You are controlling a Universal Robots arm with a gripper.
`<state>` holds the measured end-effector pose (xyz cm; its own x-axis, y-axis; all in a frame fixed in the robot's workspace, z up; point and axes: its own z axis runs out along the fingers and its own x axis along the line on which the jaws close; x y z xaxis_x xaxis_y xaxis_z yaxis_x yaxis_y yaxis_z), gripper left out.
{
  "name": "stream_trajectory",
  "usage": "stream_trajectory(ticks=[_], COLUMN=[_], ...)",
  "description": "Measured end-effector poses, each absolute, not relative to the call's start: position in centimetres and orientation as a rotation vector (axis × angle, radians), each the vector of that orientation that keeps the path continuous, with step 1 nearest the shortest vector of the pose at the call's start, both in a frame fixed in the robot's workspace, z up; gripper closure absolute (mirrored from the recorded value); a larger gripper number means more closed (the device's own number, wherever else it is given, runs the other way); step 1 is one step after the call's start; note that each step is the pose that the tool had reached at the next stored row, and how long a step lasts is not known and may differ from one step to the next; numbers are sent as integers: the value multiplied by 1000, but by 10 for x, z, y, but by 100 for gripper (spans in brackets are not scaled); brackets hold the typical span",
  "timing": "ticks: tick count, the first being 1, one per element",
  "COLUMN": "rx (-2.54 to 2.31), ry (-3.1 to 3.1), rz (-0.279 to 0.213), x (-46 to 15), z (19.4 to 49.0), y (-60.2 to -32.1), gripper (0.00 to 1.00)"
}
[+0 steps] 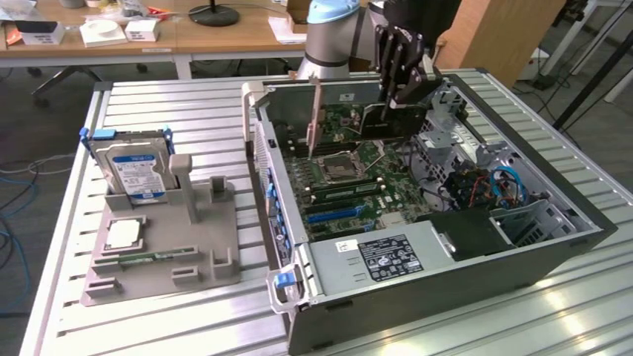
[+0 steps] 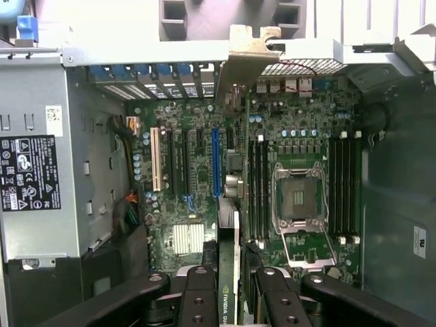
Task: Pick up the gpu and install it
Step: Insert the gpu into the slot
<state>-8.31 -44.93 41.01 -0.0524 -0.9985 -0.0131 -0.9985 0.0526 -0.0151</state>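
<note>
The gripper (image 1: 404, 89) is closed on the gpu (image 1: 381, 122), holding it on edge above the open case (image 1: 554, 252), over the motherboard (image 1: 346, 189) at the case's far end. In the wrist view the fingers (image 2: 197, 289) clamp the gpu (image 2: 236, 238) just beside the blue slot (image 2: 216, 163), its silvery end at the case wall.

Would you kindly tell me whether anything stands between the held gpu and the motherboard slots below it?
Nothing visible does. The gripper holds the gpu above the open case, and the blue slot below lies bare, with no cable or card across it.
</note>
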Motion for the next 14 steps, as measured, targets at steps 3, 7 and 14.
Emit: stream_trajectory(ticks=[3,7,14], rx=[-2154,-2159,-2177], ry=[2260,2255,2237], rz=[-3,-3,-3], x=[-83,-83,-83], z=[406,401,383], y=[-449,-449,-449], gripper=[73,73,73])
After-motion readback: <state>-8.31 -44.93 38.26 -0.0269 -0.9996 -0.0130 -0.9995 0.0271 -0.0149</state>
